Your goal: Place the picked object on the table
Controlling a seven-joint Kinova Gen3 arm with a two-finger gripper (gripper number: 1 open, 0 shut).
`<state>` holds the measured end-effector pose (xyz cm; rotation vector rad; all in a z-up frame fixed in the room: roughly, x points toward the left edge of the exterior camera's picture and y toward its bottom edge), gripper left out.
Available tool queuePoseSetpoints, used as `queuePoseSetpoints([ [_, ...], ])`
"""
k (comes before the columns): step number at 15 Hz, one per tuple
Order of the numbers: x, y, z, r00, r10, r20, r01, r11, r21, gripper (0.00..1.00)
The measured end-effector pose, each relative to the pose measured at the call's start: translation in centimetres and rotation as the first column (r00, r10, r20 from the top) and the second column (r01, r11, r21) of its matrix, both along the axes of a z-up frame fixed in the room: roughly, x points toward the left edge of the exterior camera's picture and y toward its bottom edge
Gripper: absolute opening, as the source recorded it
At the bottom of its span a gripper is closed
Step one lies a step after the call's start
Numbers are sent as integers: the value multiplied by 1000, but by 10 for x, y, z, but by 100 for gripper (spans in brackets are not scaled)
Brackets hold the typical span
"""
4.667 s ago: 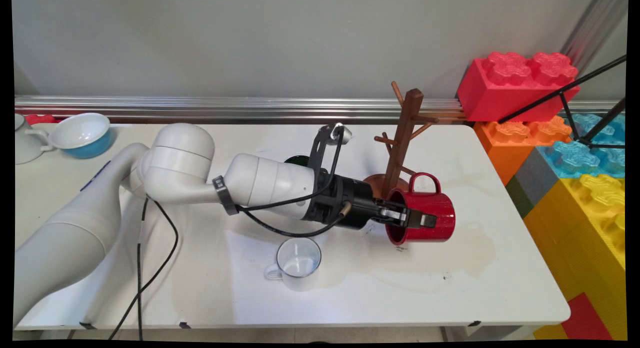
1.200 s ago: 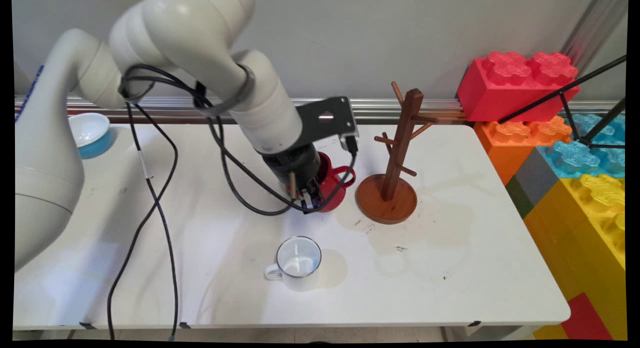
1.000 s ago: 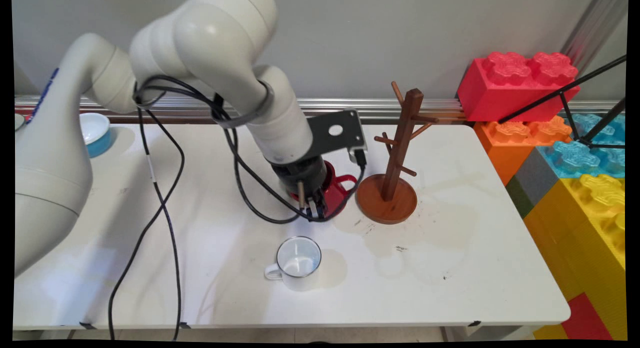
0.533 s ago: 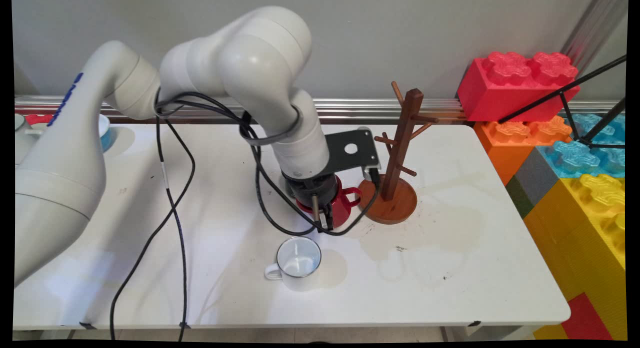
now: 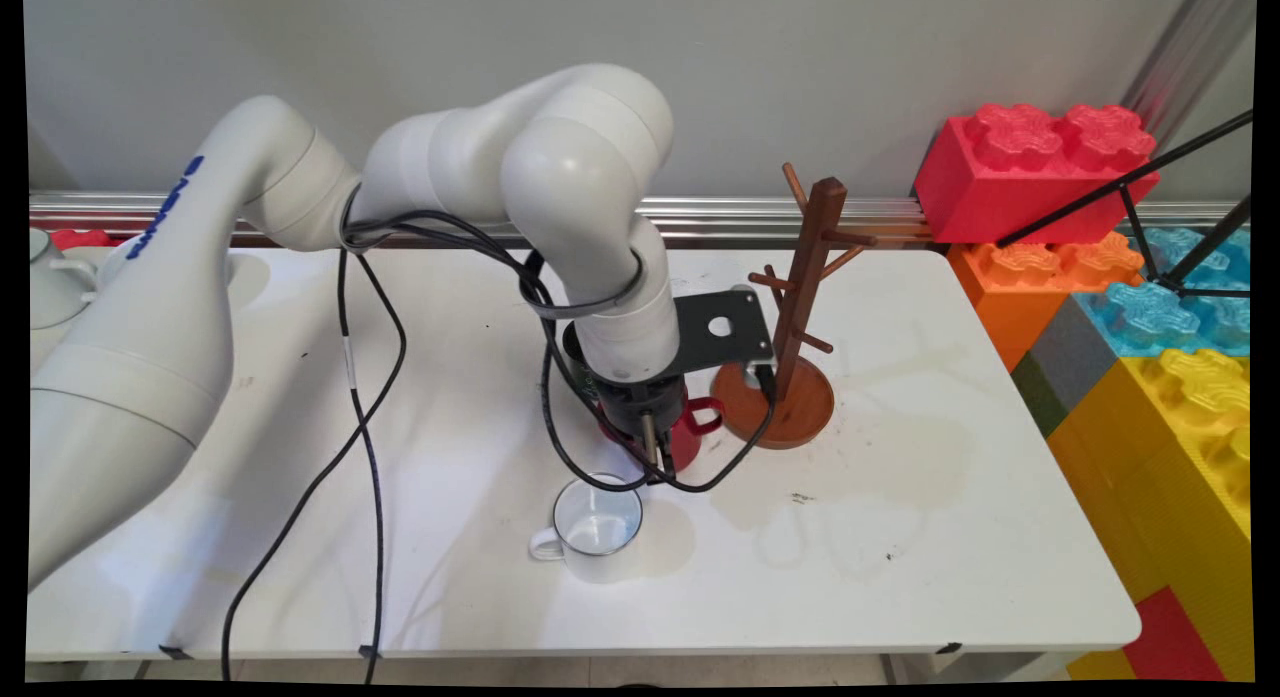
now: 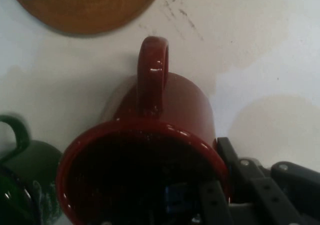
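Across the white table (image 5: 950,537), the arm is seen bent over the middle, its gripper (image 5: 652,447) pointing down with black cables (image 5: 370,447) trailing to the near edge. Beyond the table's right end, big toy blocks (image 5: 1040,167) in red, orange, blue and yellow are stacked. A wooden mug tree (image 5: 800,277) is set upright near the back, its round base (image 6: 82,7) lying just beside the gripper. A white mug (image 5: 595,527) is stood upright, near the front of the gripper and apart from it. A red mug (image 6: 150,150) is gripped by the jaws, which are clenched on its rim, one finger (image 6: 212,200) inside the mouth and the other outside the wall; the mug is carried low over the table between the mug tree and the white mug, its handle (image 6: 152,72) turned toward the tree's base. A green mug (image 6: 20,170) is glimpsed just beside it in the hand view. It is judged that a thin rim grip on a glossy wall could slip, so the mug might tilt or drop; it is also judged that a sideways move could knock the green mug or the tree's base, both being close by.
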<state>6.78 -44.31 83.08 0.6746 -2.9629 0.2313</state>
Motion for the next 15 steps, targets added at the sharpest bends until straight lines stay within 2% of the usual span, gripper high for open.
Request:
queuePoseSetpoints([
  [5,-8,-4,-10,1000,9,18,-9,1000,19,0],
  [6,-10,-4,-11,1000,10,18,-11,1000,21,100],
  [15,-21,-14,-13,999,48,-11,-48,999,12,100],
])
